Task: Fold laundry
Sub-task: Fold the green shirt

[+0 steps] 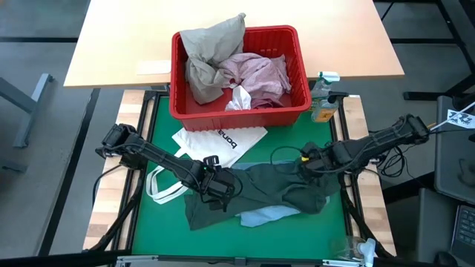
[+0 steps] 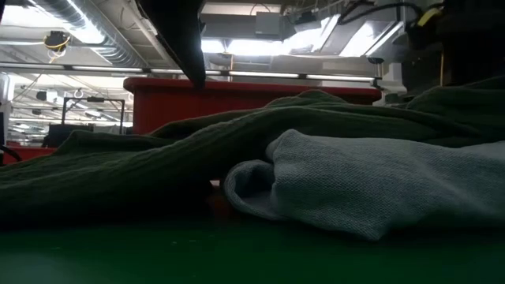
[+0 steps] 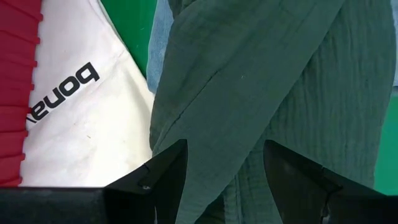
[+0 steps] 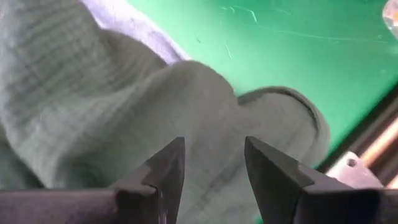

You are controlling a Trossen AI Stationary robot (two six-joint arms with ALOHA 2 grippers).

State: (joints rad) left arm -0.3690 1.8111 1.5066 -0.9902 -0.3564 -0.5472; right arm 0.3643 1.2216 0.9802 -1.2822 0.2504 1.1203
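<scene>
Dark green garment (image 1: 260,194), green mat (image 1: 156,222), red basket (image 1: 237,107)

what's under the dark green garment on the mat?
A light blue garment pokes out from under the dark green garment at its near edge; a white tote bag lies beside it. How far the blue reaches underneath is covered.

Five garments (image 1: 260,194), one basket (image 1: 239,111), one tote (image 1: 215,144).
</scene>
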